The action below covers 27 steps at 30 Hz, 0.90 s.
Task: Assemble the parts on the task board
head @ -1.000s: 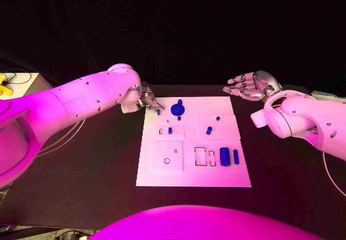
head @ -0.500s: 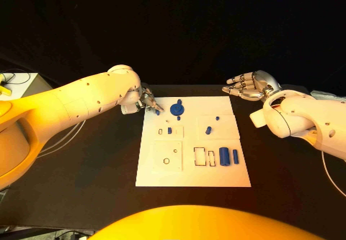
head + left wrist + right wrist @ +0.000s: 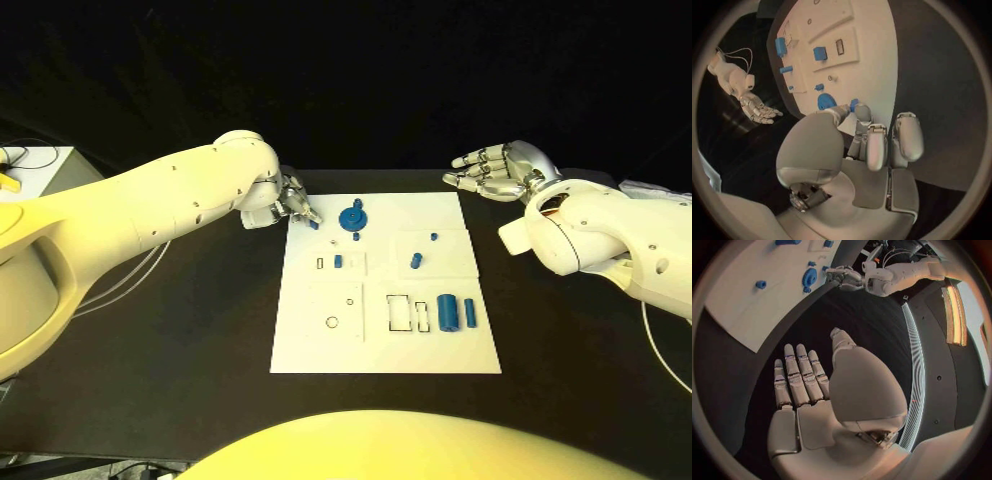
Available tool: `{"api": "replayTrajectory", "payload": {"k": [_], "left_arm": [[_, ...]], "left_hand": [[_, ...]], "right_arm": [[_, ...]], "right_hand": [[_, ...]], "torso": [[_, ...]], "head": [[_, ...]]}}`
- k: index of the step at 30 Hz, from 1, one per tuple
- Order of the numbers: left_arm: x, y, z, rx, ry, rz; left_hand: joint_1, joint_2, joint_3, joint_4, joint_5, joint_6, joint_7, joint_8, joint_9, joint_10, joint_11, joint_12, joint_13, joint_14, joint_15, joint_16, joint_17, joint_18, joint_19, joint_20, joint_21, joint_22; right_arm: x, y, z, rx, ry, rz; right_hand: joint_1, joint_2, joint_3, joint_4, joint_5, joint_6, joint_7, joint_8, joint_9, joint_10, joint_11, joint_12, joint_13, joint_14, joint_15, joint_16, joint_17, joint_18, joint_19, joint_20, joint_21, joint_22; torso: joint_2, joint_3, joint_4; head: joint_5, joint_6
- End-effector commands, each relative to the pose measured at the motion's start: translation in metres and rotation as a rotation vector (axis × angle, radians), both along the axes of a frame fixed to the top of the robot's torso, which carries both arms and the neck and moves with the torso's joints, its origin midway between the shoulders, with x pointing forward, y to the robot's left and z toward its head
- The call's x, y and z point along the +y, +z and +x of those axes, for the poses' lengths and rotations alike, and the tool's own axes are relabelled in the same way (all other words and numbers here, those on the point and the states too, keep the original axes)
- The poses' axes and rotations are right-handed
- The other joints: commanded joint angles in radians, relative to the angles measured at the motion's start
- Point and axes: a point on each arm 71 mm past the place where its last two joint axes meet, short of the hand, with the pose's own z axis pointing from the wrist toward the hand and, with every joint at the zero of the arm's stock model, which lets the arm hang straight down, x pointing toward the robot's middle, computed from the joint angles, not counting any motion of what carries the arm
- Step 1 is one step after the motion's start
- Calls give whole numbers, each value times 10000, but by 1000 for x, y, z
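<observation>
The step in hand looks like a pick-up at the board's far left corner: the left hand (image 3: 293, 203) sits over that corner of the white board (image 3: 387, 350), and in the left wrist view its fingertips (image 3: 856, 111) close round a small blue piece (image 3: 854, 103). It appears pinched between thumb and finger, though the fingers hide most of it. The other fingers are curled down near the board's left edge.

Just beside the hand, along the far edge, stands the blue round disc (image 3: 352, 217). Toward the middle of the board are a short blue peg (image 3: 339, 261) in its left half and another small piece (image 3: 415, 261) in its right half. Nearer the near edge, on the right, a blue cylinder (image 3: 449, 313) lies beside a thinner blue bar (image 3: 469, 310), with empty rectangular slots (image 3: 400, 313) just left of them.

The right hand (image 3: 492, 170) hovers off the board beyond its far right corner, palm turned down and inward, fingers side by side and holding nothing; the right wrist view shows its open palm (image 3: 807, 405) well apart from the board.

Next, I judge, the pinched piece must be lifted clear, carried to its matching recess and lowered squarely, keeping the grip firm since the piece is tiny.
</observation>
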Motion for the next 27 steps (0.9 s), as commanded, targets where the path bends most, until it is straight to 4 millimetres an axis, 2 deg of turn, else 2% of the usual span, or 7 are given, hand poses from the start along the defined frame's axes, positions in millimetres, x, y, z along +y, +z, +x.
{"api": "replayTrajectory", "payload": {"k": [1,5,11,14,20,23,27], "left_arm": [[-3,0,-1,84,159,-523],[-2,0,-2,180,308,-783],[-1,1,-6,218,545,-1185],[1,3,-10,114,631,-1369],[2,9,-24,-334,678,-1722],[2,12,-31,-638,724,-1893],[1,12,-43,-973,712,-1996]], "left_hand": [[273,-68,1214,-483,27,-15,-68,397,411,33,-89,24,-48,787,-109,43,1846,89,18,-105,39,30],[-701,-539,3907,-1605,42,-205,-28,917,1042,153,-65,2,-195,794,-81,55,1869,82,19,-75,61,77],[-1231,-617,4505,-2147,130,-133,-92,1105,1248,370,-127,147,-102,866,-128,165,2068,39,155,-116,180,284],[-1597,-724,4833,-2411,479,-9,-167,1246,1365,572,-205,134,-283,914,-186,241,2207,-23,353,-182,349,569],[-1821,-780,4958,-2532,696,67,-222,1338,1433,756,-253,227,-222,932,-231,270,2259,-54,444,-225,428,704],[-2090,-878,5093,-2672,1429,172,-290,1455,1508,961,-323,365,-114,962,-292,324,2357,-107,601,-287,566,940],[-2167,-910,5125,-2738,1613,207,-317,1491,1529,1026,-348,411,-77,966,-316,332,2369,-132,671,-310,629,1050]], "right_arm": [[2,0,0,-4,212,6],[2,0,0,20,225,3],[2,0,0,40,240,1],[2,0,-1,42,233,0],[-1,0,-1,44,175,-12],[-3,0,-1,24,147,-15],[-5,0,-1,6,129,-21]], "right_hand": [[6,98,39,5,69,-4,778,-12,-14,58,25,-43,-9,49,-13,27,-12,114,16,0,65,4],[6,98,39,5,69,-4,778,-12,-14,58,25,-43,-9,49,-13,27,-12,114,16,0,65,4],[-13,104,59,11,136,8,786,-8,-16,79,29,-54,-8,39,-6,13,-26,103,-8,-1,62,-1],[-35,112,78,15,220,12,788,-9,-20,92,31,-68,-9,38,-2,5,-37,97,-16,-2,63,-3],[-81,112,138,6,496,19,788,-13,-34,118,33,-114,-10,46,2,-8,-68,91,-31,-4,72,-7],[-85,109,152,4,551,19,789,-15,-37,119,33,-126,-11,44,3,-12,-75,89,-53,-3,71,-10],[-84,108,164,1,590,15,789,-18,-40,116,35,-136,-12,39,6,-16,-81,87,-80,-3,67,-14]], "torso": [[-9,1,5],[-4,3,8],[-18,12,5],[-22,9,18],[-26,-2,40],[-30,-3,37],[-54,-3,37]], "head": [[10,2],[-12,2],[-13,2],[-17,2],[-1,2],[25,2],[20,2]]}}
